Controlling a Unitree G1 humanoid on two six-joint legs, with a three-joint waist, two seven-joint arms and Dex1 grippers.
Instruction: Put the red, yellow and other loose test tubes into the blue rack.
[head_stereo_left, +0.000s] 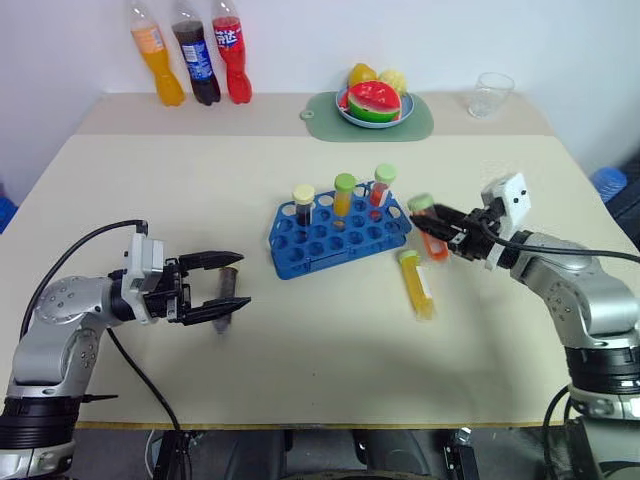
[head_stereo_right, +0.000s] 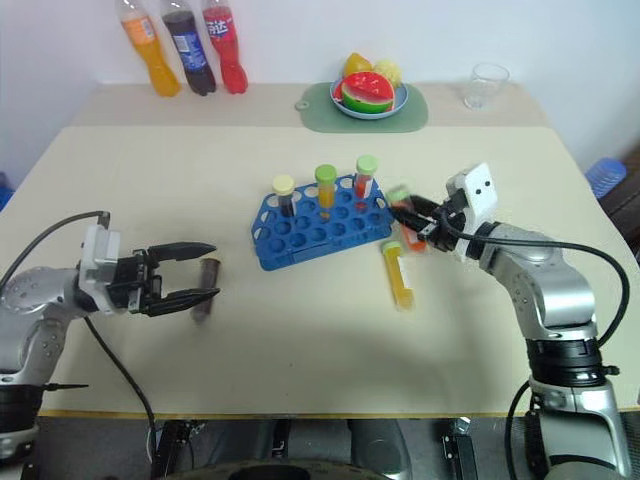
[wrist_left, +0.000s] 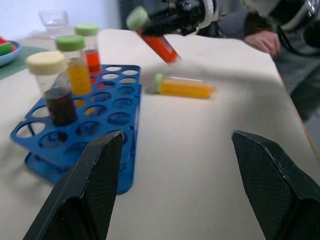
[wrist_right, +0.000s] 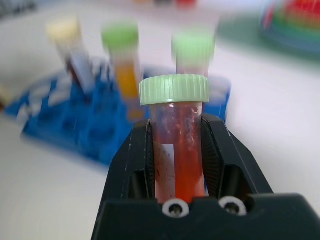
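Blue rack (head_stereo_left: 335, 235) with many front wells unoccupied, back row blocked by three upright capped tubes (head_stereo_left: 343, 196), yellow tube (head_stereo_left: 416, 285) lying just beside the rack's right end, open tabletop (head_stereo_left: 300, 340) left between rack and near edge.

The left gripper (head_stereo_left: 228, 285) hung level over the table with its two black fingers spread wide and nothing between them, while the right gripper (head_stereo_left: 447, 226), reaching inward from a bent arm, was clamped on a red test tube (wrist_right: 176, 150).
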